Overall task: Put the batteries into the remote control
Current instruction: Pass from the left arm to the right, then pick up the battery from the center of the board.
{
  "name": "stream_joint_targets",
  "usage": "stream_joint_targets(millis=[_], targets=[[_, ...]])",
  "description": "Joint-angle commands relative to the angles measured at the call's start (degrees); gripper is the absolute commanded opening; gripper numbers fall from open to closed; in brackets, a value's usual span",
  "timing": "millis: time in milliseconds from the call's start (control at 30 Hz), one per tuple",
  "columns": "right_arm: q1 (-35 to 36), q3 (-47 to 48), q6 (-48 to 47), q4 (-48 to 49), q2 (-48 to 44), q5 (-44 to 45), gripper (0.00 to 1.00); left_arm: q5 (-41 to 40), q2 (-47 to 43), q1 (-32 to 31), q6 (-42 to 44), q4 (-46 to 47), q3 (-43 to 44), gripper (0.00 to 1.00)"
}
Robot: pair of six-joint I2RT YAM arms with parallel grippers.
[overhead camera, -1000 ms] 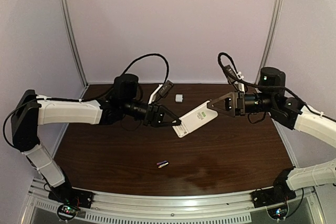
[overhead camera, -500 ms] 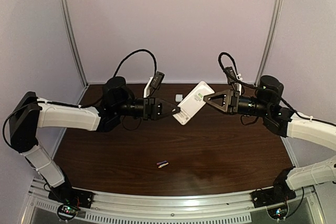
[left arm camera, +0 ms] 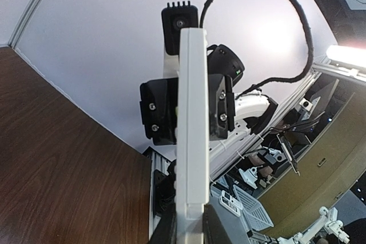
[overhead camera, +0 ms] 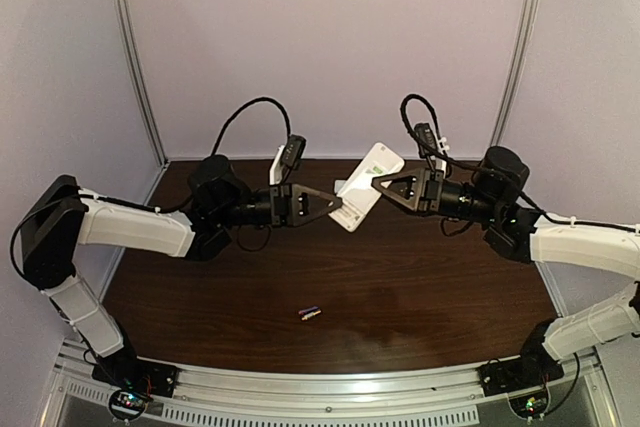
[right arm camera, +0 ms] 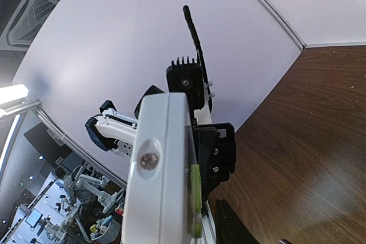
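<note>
the top view looks down from the near edge over the table [overhead camera: 400, 317]; both wrist views look, very close, from opposite ends along one remote control [left arm camera: 191, 130].

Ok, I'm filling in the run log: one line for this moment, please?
left gripper: shut on remote control, midair | right gripper: around its other end, grip unclear | batteries: on table, not loaded

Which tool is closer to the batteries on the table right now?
Left. The left tool grips the remote control's near end, raised behind the batteries; the right tool is farther back and right.
</note>
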Motion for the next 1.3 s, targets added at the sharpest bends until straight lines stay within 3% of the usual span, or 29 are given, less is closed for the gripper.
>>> stream_joint_targets(millis=[0, 133, 267, 333, 400, 533, 667, 900, 1100, 1267], targets=[[0.7, 1.6, 1.2, 2.9, 0.7, 0.9, 0.3, -1.0, 0.8, -0.6, -1.5, 6.6, 0.0, 0.0], [0.8, 1.8, 1.3, 2.2, 0.3, 1.3, 0.22, -1.2, 0.8, -0.7, -1.3, 6.3, -0.3, 0.0], [0.8, 1.8, 1.0, 1.4, 0.1, 1.2, 0.05, -0.9, 0.7, -0.8, -0.5, 5.0, -0.5, 0.0], [0.7, 2.2, 0.5, -0.1, -0.1, 1.0, 0.0, -0.8, 0.1, -0.7, 0.5, 3.7, -0.5, 0.16], [0.5, 2.8, -0.4, -2.5, -0.5, 0.9, 0.0, -1.0, -1.3, 0.0, 2.6, 1.2, -0.6, 0.38], [-0.2, 2.3, -1.2, -6.6, -2.4, 0.4, 0.0, -3.4, -8.3, 3.0, 8.3, -7.1, -2.3, 0.71], [-0.7, 0.4, -3.2, -12.5, -5.9, 0.7, 0.0, -10.0, -16.4, 4.4, 22.7, -30.5, -0.8, 0.82], [-1.1, 0.6, -8.8, -26.4, -10.0, 2.9, 0.0, -20.7, -19.4, 4.4, 42.0, -62.4, 6.7, 0.82], [-2.3, -2.0, -11.4, -33.8, -12.1, 5.3, 0.0, -23.3, -18.0, 4.0, 44.1, -72.2, 4.6, 0.57], [-4.1, -4.5, -11.6, -37.2, -14.2, 6.0, 0.0, -31.6, -14.8, -0.8, 45.1, -79.4, 4.4, 0.47]])
